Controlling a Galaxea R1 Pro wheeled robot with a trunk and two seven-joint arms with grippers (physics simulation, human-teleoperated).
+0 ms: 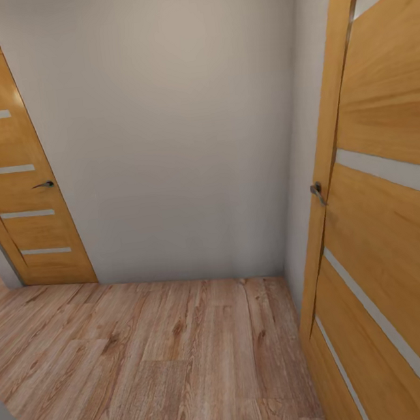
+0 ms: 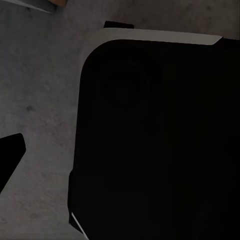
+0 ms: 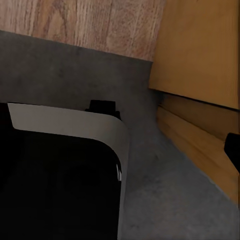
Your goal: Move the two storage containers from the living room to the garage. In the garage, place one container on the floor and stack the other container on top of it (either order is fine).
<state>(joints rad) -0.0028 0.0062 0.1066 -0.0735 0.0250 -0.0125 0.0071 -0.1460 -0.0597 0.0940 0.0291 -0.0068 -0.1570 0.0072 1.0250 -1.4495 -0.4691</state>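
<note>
Facing a plain grey-white wall (image 1: 180,128) across a short stretch of light wood plank floor (image 1: 142,356); judging this as the robot in transit, standing at a threshold between rooms. Showing a closed wooden door (image 1: 18,174) with a dark lever handle (image 1: 44,185) at far left, and an open wooden door leaf (image 1: 389,227) with its own handle (image 1: 317,191) crowding the near right. Looking down through both wrist views onto the robot's dark base (image 2: 160,140), arms probably tucked low for travel. Resting on rough grey concrete floor (image 3: 165,200), the wood planks beginning just beyond it. Sitting just beside the open door's lower edge (image 3: 200,135) on the right side: tight there, open room lying to the left. Failing to tell either gripper's state, wide or narrow. Finding neither storage container anywhere here, so placing them is impossible from these pictures.
</note>
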